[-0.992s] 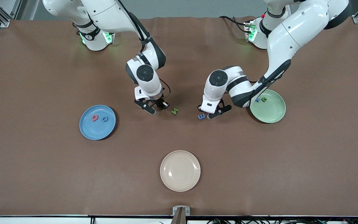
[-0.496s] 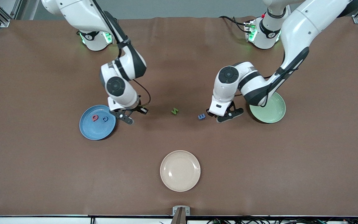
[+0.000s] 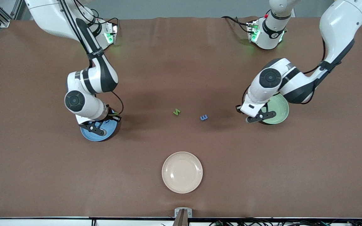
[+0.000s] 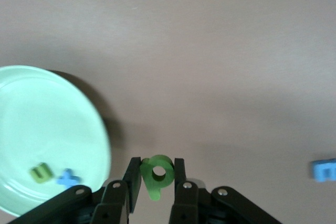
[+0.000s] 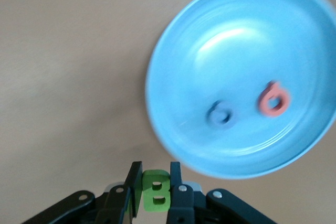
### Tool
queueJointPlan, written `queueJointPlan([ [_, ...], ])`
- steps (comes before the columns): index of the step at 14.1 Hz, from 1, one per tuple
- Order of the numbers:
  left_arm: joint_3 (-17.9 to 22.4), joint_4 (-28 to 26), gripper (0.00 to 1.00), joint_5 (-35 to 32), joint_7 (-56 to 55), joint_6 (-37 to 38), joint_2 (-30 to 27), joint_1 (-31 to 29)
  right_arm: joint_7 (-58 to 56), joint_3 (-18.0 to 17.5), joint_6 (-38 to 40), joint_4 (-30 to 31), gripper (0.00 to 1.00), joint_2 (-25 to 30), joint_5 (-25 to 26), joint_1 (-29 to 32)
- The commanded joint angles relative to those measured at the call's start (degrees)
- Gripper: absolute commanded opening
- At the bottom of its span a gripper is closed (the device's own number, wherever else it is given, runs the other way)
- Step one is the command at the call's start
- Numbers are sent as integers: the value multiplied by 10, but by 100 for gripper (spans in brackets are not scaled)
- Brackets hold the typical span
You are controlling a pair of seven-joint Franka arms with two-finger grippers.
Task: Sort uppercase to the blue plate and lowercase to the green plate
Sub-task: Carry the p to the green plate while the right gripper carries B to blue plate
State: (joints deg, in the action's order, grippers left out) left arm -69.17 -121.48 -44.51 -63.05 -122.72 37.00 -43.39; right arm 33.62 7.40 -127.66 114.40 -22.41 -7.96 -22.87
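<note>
My right gripper [image 3: 94,127] hangs over the blue plate's [image 3: 108,131] edge, shut on the green B [image 5: 156,194]. The right wrist view shows the blue plate [image 5: 236,51] holding the red Q [image 5: 273,99] and the blue G [image 5: 220,115]. My left gripper [image 3: 258,116] is over the green plate's [image 3: 280,108] edge, shut on the green p [image 4: 157,174]. The green plate [image 4: 42,114] holds the green u [image 4: 41,172] and the blue x [image 4: 67,178]. The green N [image 3: 176,111] and the blue m [image 3: 203,117] lie on the table between the plates.
A cream plate [image 3: 182,172] sits nearer to the front camera than the two loose letters. The brown mat [image 3: 181,62] covers the whole table. The blue m [image 4: 324,170] also shows in the left wrist view.
Both arms swung outward from the middle. The right gripper went from beside the N to over the blue plate, the left from beside the m to the green plate's edge.
</note>
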Motion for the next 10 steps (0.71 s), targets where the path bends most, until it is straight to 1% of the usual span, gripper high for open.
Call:
queueJointPlan([
  [1, -23, -42, 8, 5, 63, 3, -13, -69, -14, -7, -2, 14, 3, 7, 29, 25],
  [2, -23, -53, 8, 3, 91, 3, -13, -95, -21, -8, -3, 14, 4, 7, 31, 32],
  [5, -23, -72, 8, -4, 151, 3, -13, -146, -30, -7, -10, 22, 4, 6, 32, 39],
  [7, -20, -76, 8, -7, 180, 2, -11, -166, -31, -8, -18, 25, 4, 0, 32, 44],
  [10, -13, -86, 8, -45, 199, 0, 0, -195, -30, -9, -50, 36, 4, -9, 31, 45],
])
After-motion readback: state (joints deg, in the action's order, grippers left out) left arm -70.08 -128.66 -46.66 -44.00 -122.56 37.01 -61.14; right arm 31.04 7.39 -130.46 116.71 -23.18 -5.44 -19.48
